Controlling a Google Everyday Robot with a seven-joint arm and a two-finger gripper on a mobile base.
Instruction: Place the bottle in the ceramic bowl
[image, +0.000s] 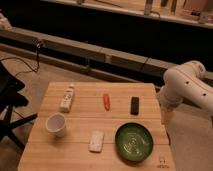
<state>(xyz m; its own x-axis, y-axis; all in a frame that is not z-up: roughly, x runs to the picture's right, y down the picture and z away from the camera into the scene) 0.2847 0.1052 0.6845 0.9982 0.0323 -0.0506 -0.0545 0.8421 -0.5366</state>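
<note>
At the pale wooden bench's (85, 114) upper left the white plastic bottle (67, 98) lies ungrasped, far from the green ceramic bowl (134, 142) at lower right, nothing done yet, the hand (166, 116) beside the right edge, open or closed I cannot tell.

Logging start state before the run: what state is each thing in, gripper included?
ceramic bowl: upright, no bottle in it.
bottle: lying on its side, far left, outside the bowl.
cup: upright, mouth up.
red item: lying flat.
black item: lying flat.
white packet: lying flat, left of the bowl.
gripper: at the table's right edge, apart from the bottle.
</note>
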